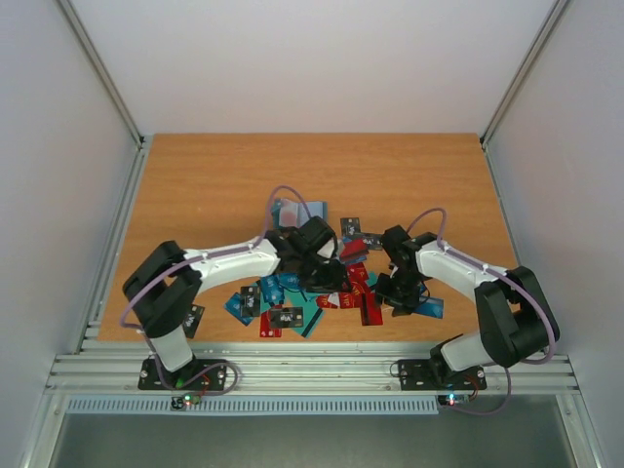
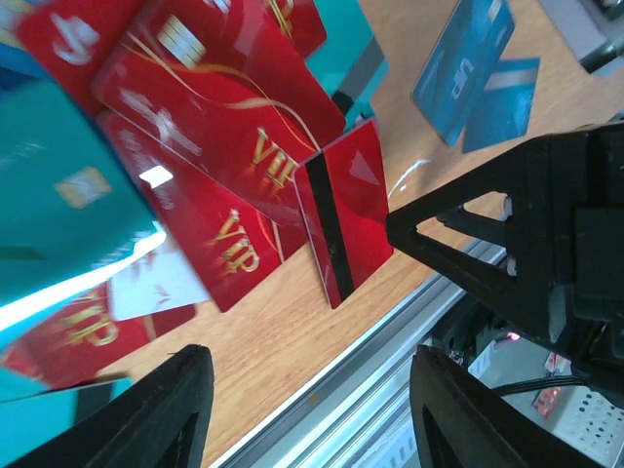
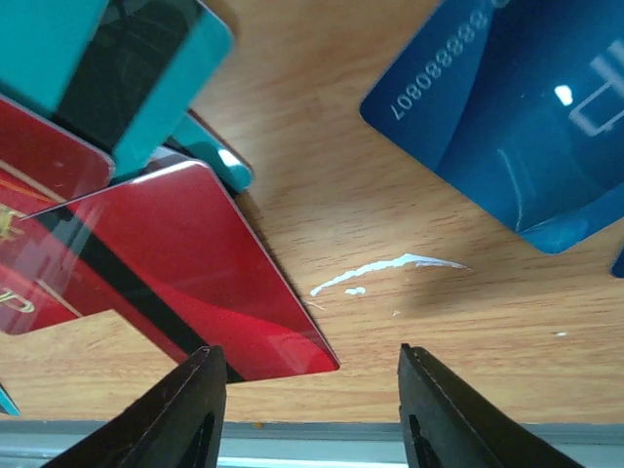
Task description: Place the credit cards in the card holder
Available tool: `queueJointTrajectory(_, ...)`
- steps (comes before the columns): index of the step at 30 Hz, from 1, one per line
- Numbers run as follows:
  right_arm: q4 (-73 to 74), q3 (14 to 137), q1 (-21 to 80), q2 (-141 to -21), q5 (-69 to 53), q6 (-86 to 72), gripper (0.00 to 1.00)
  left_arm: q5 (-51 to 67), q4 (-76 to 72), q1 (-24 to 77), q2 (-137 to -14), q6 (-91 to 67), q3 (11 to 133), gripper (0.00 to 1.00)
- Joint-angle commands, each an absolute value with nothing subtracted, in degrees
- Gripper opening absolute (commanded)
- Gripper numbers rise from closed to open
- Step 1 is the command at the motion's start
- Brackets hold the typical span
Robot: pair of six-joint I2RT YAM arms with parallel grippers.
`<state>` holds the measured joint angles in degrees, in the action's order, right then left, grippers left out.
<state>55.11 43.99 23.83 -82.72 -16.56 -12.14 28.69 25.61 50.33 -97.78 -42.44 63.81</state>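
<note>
The credit cards (image 1: 322,288) lie in a loose overlapping pile near the table's front edge: red, teal, blue and black. My left gripper (image 1: 327,281) hovers over the pile's middle, open and empty (image 2: 312,414); below it are red VIP cards (image 2: 210,107) and a red card with a black stripe (image 2: 343,219). My right gripper (image 1: 392,292) is open and empty (image 3: 312,409), low over bare wood beside that red striped card (image 3: 185,273). A blue card (image 3: 517,117) lies to its right. A dull teal piece, likely the card holder (image 1: 292,211), shows behind the left arm, partly hidden.
The aluminium rail (image 1: 312,370) runs along the table's front edge, close under both grippers. The right gripper's black body (image 2: 546,244) fills the right of the left wrist view, so the grippers are close together. A white scratch (image 3: 390,268) marks the wood.
</note>
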Motion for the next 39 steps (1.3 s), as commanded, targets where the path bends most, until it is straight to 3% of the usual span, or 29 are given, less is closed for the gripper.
queueJointTrajectory(1, 49.3, 40.8, 24.2, -81.2, -19.5, -15.6, 0.47, 30.0, 18.8, 54.0, -102.9, -46.6, 65.8, 0.57)
queueJointTrajectory(10, 43.6, 34.4, 24.2, -80.1, -22.9, -17.5, 0.34, 31.7, 9.4, 57.4, -108.4, -53.0, 64.0, 0.54)
queueJointTrajectory(18, 42.0, 32.8, 24.2, -79.9, -24.7, -16.9, 0.33, 32.2, 1.3, 57.9, -112.6, -58.0, 63.0, 0.52)
queueJointTrajectory(27, 45.4, 34.3, 24.2, -75.9, -25.5, -16.3, 0.34, 25.2, 11.5, 58.2, -108.7, -55.3, 62.7, 0.50)
queueJointTrajectory(39, 47.8, 36.8, 24.1, -75.5, -18.8, -15.3, 0.32, 25.1, 12.7, 59.6, -109.0, -54.0, 63.4, 0.50)
